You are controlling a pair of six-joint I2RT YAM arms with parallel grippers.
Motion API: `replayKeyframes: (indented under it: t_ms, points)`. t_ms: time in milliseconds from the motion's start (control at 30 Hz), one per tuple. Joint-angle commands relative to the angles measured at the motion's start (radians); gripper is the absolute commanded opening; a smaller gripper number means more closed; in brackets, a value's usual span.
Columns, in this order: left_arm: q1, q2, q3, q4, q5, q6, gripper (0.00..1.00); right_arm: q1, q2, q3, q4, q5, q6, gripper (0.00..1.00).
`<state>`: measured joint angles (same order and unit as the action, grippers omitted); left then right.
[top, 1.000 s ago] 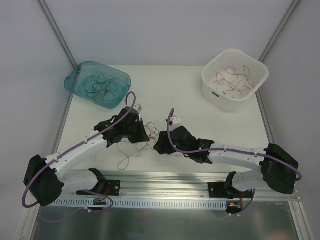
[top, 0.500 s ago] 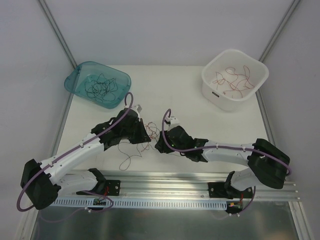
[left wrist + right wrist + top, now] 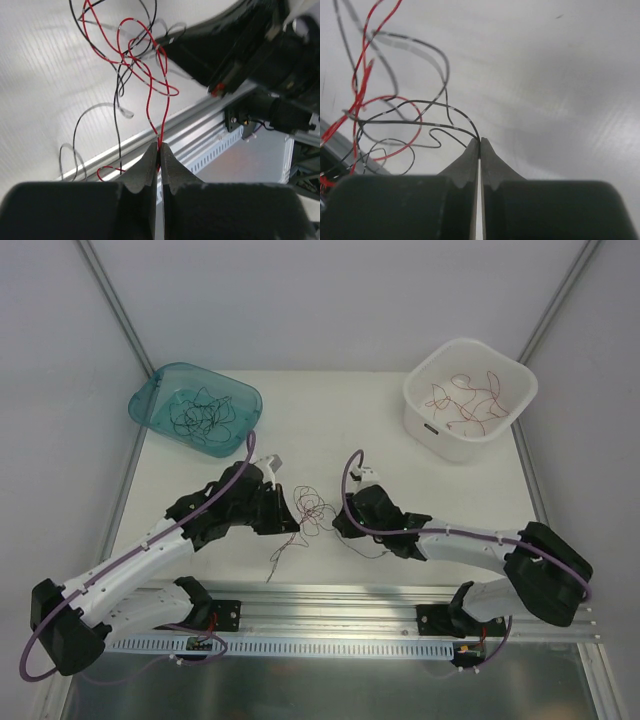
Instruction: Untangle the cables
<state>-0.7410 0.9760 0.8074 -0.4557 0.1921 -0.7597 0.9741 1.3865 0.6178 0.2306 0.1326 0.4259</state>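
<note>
Cables (image 3: 311,506) span two clamped jaws: left gripper (image 3: 159,148) on red, right gripper (image 3: 480,143) on black.

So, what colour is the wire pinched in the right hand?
The wire is black, clearest in the right wrist view.

The cables (image 3: 311,508) look glossy, the white table (image 3: 330,430) matt, the rail (image 3: 330,601) bare metal, the teal tub (image 3: 148,400) translucent plastic.

Two arms: left arm (image 3: 150,550), right arm (image 3: 470,545). Two grippers: left gripper (image 3: 290,518), right gripper (image 3: 340,525). On the table (image 3: 330,420), two tubs: one teal tub (image 3: 146,400), one white tub (image 3: 450,445). One tangle of red and black cables (image 3: 311,508).
</note>
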Motion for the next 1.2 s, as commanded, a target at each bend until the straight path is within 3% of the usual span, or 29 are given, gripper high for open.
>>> replayKeyframes:
  t_ms: [0, 267, 567, 800, 933, 1067, 1167]
  points:
    - [-0.012, -0.058, -0.019, -0.092, 0.134, 0.097, 0.00, -0.078, -0.107, -0.027, -0.074, 0.059, -0.021, 0.01]
    - [-0.014, -0.230, -0.001, -0.193, 0.351, 0.241, 0.00, -0.260, -0.247, -0.055, -0.270, 0.097, -0.055, 0.01]
    - [-0.009, -0.329, 0.223, -0.276, 0.350, 0.332, 0.00, -0.503, -0.267, -0.058, -0.404, 0.033, -0.067, 0.01]
    - [-0.009, -0.425, 0.334, -0.330, -0.029, 0.300, 0.00, -0.728, -0.310, -0.062, -0.520, 0.009, -0.070, 0.01]
    - [-0.011, -0.496, 0.323, -0.354, -0.395, 0.254, 0.00, -0.807, -0.326, -0.055, -0.548, -0.013, -0.104, 0.01]
    - [-0.011, -0.540, 0.323, -0.443, -0.644, 0.172, 0.00, -0.909, -0.294, -0.056, -0.570, -0.054, -0.113, 0.01]
    - [-0.011, -0.496, 0.338, -0.529, -0.733, 0.151, 0.00, -0.949, -0.303, -0.066, -0.570, -0.070, -0.124, 0.01]
